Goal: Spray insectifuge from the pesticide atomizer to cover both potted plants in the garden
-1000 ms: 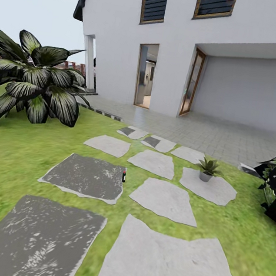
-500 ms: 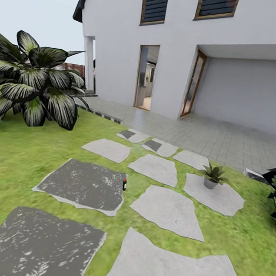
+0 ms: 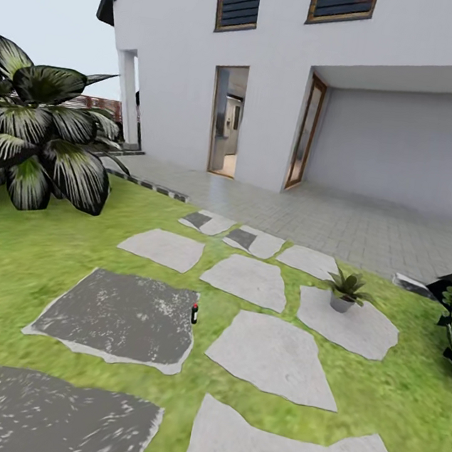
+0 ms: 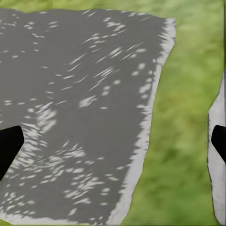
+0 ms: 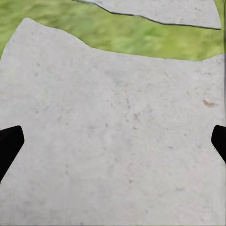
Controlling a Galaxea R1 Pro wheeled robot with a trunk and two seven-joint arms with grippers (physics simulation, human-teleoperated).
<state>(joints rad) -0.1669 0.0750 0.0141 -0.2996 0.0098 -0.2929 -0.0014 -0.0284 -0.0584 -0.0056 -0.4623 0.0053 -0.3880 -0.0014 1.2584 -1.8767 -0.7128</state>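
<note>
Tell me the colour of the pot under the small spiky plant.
Grey pot, green leaves above; clearest in the head view.

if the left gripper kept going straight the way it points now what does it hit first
Most likely the dark grey, white-flecked flat stepping stone, which lies dead ahead between the left gripper's wide-apart black fingertips. Nothing shows in between, though the depth is unclear.

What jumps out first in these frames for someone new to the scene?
The white house with its open doorway fills the background, and the big dark-leaved bush stands on the lawn at left. Grey stepping stones cross the grass; a small potted plant sits on one at right, and the tiny pesticide atomizer stands upright at the edge of a darker slab.
</note>
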